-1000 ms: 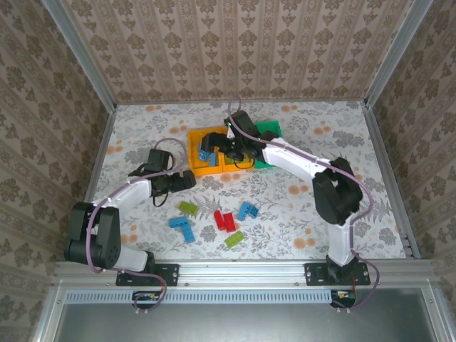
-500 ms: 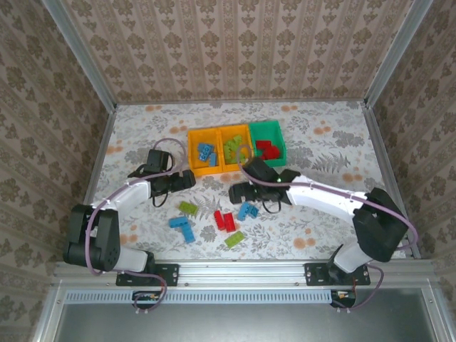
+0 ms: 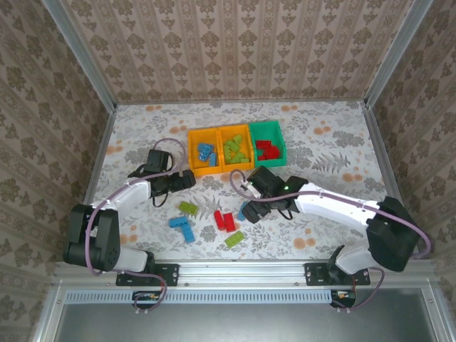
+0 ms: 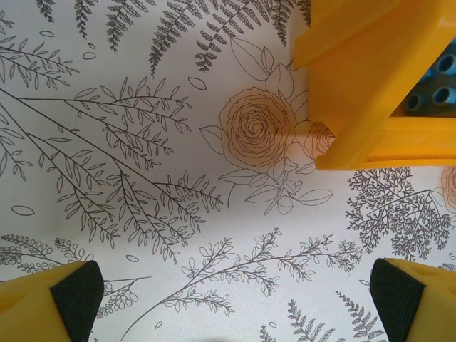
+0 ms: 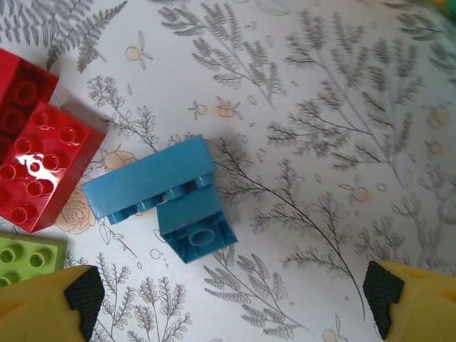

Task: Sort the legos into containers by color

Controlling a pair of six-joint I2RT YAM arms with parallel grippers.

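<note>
Care counts here: my right pincer [image 5: 235, 299] hangs spread wide above the blue lego [image 5: 160, 196], which lies on the table just right of the red legos [image 5: 35, 157]. I judge it best to centre it between my pads, drop straight down, and close across its narrow width without nudging the red ones. The left yellow container [image 3: 191, 153], which holds blue ones, sits farther left.

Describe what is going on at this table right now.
Two robot arms are sorting toy bricks by colour into three bins. The right hand, open, hangs over a blue brick beside red bricks. The left hand, open, sits near the left yellow bin, holding nothing. Several are loose on the table.
</note>
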